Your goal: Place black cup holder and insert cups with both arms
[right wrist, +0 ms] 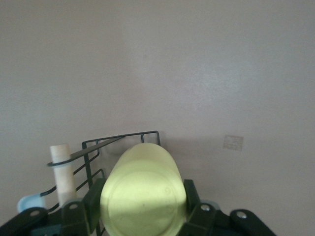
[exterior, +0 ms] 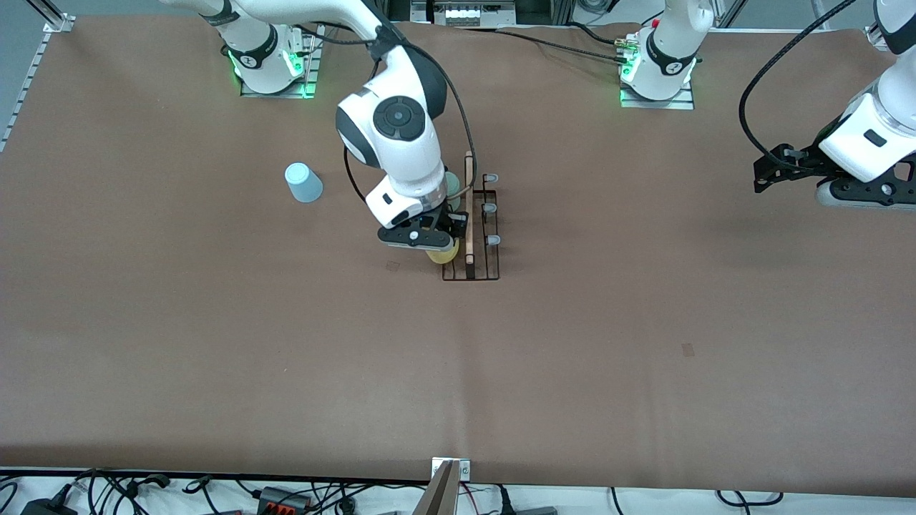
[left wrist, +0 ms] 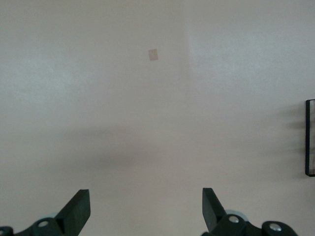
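The black cup holder (exterior: 491, 266) stands on the table's middle, with its wooden rod (exterior: 469, 207) on top and pale-tipped pegs (exterior: 491, 208). My right gripper (exterior: 438, 247) is opening to let go of the yellow cup (exterior: 444, 254) against the rack's side toward the right arm's end, over the rack's end nearer the front camera. In the right wrist view the yellow cup (right wrist: 142, 189) fills the gripper (right wrist: 142, 199), with the rack (right wrist: 123, 140) beside it. The mint green cup (exterior: 453, 184) shows partly, hidden by the arm. The light blue cup (exterior: 303, 182) stands upside down on the table. My left gripper (exterior: 760, 177) waits open and empty.
The left wrist view shows its open gripper (left wrist: 146, 211) over bare brown table, with a small patch (left wrist: 153, 54) on the cloth and the rack's edge (left wrist: 310, 137) at the side. Cables and a metal bracket (exterior: 447, 486) lie along the table's front edge.
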`<state>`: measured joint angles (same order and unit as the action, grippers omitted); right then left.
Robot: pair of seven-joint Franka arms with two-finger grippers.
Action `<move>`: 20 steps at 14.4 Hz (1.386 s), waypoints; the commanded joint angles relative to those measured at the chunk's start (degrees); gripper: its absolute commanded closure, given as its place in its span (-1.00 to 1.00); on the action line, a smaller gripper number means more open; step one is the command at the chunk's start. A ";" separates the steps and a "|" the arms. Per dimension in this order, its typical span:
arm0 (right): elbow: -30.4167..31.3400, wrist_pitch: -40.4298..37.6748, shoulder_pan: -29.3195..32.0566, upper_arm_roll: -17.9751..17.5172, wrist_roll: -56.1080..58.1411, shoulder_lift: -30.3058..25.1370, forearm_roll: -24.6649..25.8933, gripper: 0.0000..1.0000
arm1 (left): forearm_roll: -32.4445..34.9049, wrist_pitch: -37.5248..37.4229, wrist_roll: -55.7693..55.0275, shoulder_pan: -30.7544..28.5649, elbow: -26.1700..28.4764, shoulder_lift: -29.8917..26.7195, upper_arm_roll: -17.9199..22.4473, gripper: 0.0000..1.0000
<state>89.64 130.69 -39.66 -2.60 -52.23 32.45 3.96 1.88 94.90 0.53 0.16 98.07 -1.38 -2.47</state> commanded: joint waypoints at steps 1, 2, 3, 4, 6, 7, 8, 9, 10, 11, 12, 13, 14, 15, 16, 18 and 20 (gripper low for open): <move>-0.97 1.23 0.81 -0.21 -2.00 0.95 0.70 -1.00 | 0.93 -1.03 0.70 -0.15 -0.69 -0.64 -0.35 -1.00; -1.05 0.97 1.42 -0.21 -1.56 -0.01 0.52 -1.00 | 0.93 -1.03 0.70 -0.07 -0.69 -0.73 -0.43 -1.00; -0.96 0.28 1.69 -0.21 -1.55 -1.32 0.43 -1.00 | 0.93 -0.86 0.70 -0.07 -0.69 -0.73 -0.44 -1.00; -0.96 -1.65 2.82 -0.21 -1.47 -3.25 0.34 -1.00 | 0.84 -0.85 0.70 -0.15 -0.69 -0.73 -0.44 -1.00; -0.88 -7.17 7.64 -0.21 -0.51 -8.43 -0.35 -1.00 | 0.84 -0.33 0.70 -0.07 -0.60 -0.56 -0.44 -1.00; -0.70 -10.77 10.45 -0.30 1.85 -11.85 -0.97 -1.00 | 0.84 -0.33 0.70 -0.07 -0.60 -0.56 -0.44 -1.00; -0.70 -14.55 13.96 -0.21 6.40 -14.84 -0.97 -1.00 | 0.84 -0.33 0.70 -0.07 -0.60 -0.64 -0.44 -1.00; -0.79 -17.63 17.04 -0.21 12.01 -17.13 -1.15 -1.00 | 0.84 -0.59 0.70 -0.15 -0.60 -0.82 -0.44 -1.00; -0.87 -20.53 19.77 -0.12 17.72 -19.33 -1.15 -1.00 | 0.84 -0.76 0.70 -0.16 -0.60 -0.82 -0.44 -1.00; -0.79 -23.17 23.45 -0.04 22.57 -21.35 -1.15 -1.00 | 0.84 -0.85 0.70 -0.24 -0.51 -0.82 -0.44 -1.00; -0.87 -25.11 26.97 0.05 26.10 -22.77 -1.24 -1.00 | 0.84 -0.85 0.70 -0.42 -0.51 -0.82 -0.44 -1.00; -1.05 -25.74 30.66 0.05 29.87 -24.00 -1.41 -1.00 | 0.84 -0.85 0.70 -0.33 -0.51 -0.82 -0.35 -1.00; -1.05 -25.92 33.13 0.31 32.87 -25.75 -1.85 -1.00 | 0.84 -0.77 0.70 -0.33 -0.60 -0.82 -0.43 -1.00; -0.96 -27.49 35.50 1.19 36.29 -27.16 -2.11 -1.00 | 0.84 -0.59 0.70 -0.33 -0.60 -0.73 -0.44 -1.00; -1.14 -30.03 38.31 1.37 39.55 -28.22 -2.55 -1.00 | 0.84 -0.50 0.70 -0.33 -0.51 -0.64 -0.44 -1.00; -1.05 -34.77 40.18 1.54 45.44 -29.89 -4.57 -1.00 | 0.84 -1.20 0.52 -0.33 -0.25 -0.82 -0.44 -1.00; -1.92 -37.96 40.45 1.72 53.51 -30.08 -3.18 -1.00 | 0.84 -1.03 0.52 -0.59 -0.25 -0.56 -0.35 -1.00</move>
<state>87.17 94.66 0.81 -0.32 -4.56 3.54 0.69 1.89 94.49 0.53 0.07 97.89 -1.67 -2.58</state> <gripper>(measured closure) 0.000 0.000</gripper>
